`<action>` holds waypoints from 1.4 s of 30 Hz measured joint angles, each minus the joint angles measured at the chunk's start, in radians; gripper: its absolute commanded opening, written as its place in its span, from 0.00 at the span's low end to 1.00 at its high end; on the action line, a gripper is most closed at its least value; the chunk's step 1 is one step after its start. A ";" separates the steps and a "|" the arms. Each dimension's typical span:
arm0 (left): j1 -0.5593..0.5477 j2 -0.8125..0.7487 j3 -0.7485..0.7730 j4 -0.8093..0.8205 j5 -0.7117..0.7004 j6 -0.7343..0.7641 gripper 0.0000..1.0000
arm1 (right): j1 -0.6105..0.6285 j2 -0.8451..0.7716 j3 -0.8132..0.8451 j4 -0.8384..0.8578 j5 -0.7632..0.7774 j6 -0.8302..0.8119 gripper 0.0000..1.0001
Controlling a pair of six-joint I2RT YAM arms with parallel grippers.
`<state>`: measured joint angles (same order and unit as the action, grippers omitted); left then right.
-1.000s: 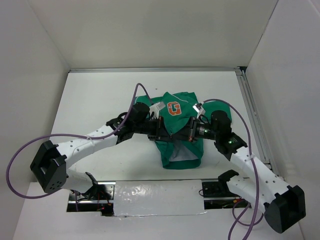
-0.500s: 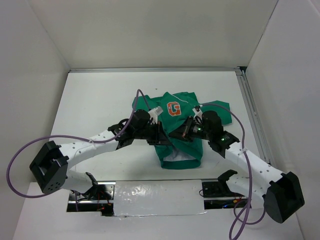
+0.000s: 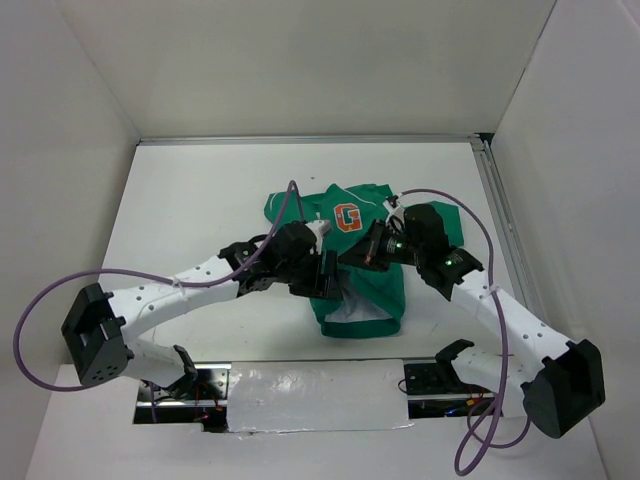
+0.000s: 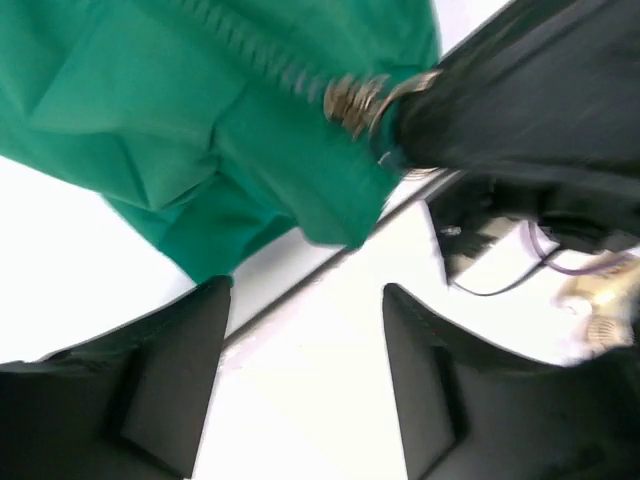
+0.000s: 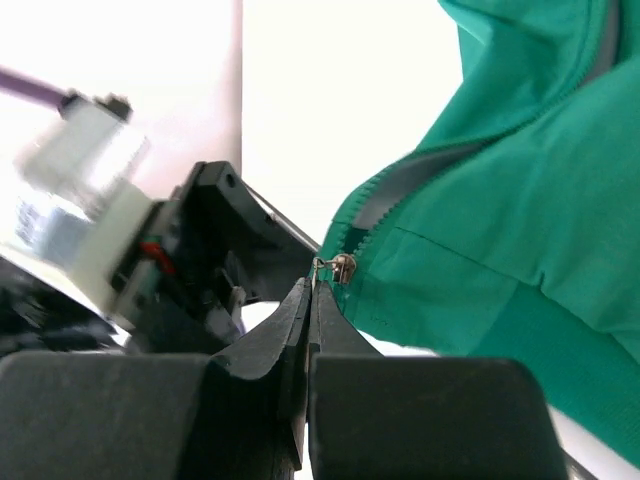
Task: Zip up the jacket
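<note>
The green jacket [image 3: 378,296] lies crumpled in the middle of the table, its orange "G" patch [image 3: 347,217] facing up. My right gripper [image 5: 313,285] is shut on the small metal zipper pull [image 5: 341,267], with the zipper teeth running up from it, still apart above the slider. In the top view the right gripper [image 3: 363,256] sits over the jacket's front. My left gripper [image 4: 305,290] stands open just below the jacket's lower hem [image 4: 200,240], nothing between its fingers [image 4: 175,375]. The slider [image 4: 355,98] shows above it.
White walls close in the table at the back and both sides. A metal rail [image 3: 505,235] runs along the right edge. A silver taped strip [image 3: 300,392] marks the near edge between the arm bases. Purple cables [image 3: 40,310] loop off both arms.
My left gripper has opened and let go of the jacket's lower part. The right gripper, still shut on the zipper pull, has moved a little toward the back of the table over the jacket.
</note>
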<state>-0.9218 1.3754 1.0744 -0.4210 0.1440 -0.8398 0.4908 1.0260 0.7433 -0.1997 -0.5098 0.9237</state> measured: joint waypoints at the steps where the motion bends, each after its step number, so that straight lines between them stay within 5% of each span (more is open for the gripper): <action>1: -0.011 0.000 0.008 -0.019 -0.023 0.022 0.80 | -0.006 0.000 0.018 -0.014 -0.003 -0.007 0.00; 4: -0.047 -0.002 0.036 -0.073 -0.126 0.076 0.94 | -0.022 0.001 0.068 -0.052 -0.019 -0.029 0.00; 16: -0.187 -0.003 0.122 -0.116 -0.596 0.166 0.98 | -0.062 0.031 0.128 -0.134 -0.098 -0.058 0.00; 24: -0.190 -0.026 0.082 0.115 -0.638 0.395 0.91 | -0.067 0.031 0.128 -0.133 -0.132 -0.053 0.00; 42: -0.203 -0.086 -0.056 0.324 -0.595 0.712 0.81 | -0.109 0.059 0.141 -0.124 -0.189 -0.024 0.00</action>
<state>-1.1248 1.2896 1.0183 -0.0967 -0.4511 -0.1276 0.3813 1.0851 0.8845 -0.3241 -0.6991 0.9001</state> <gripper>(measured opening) 0.832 0.007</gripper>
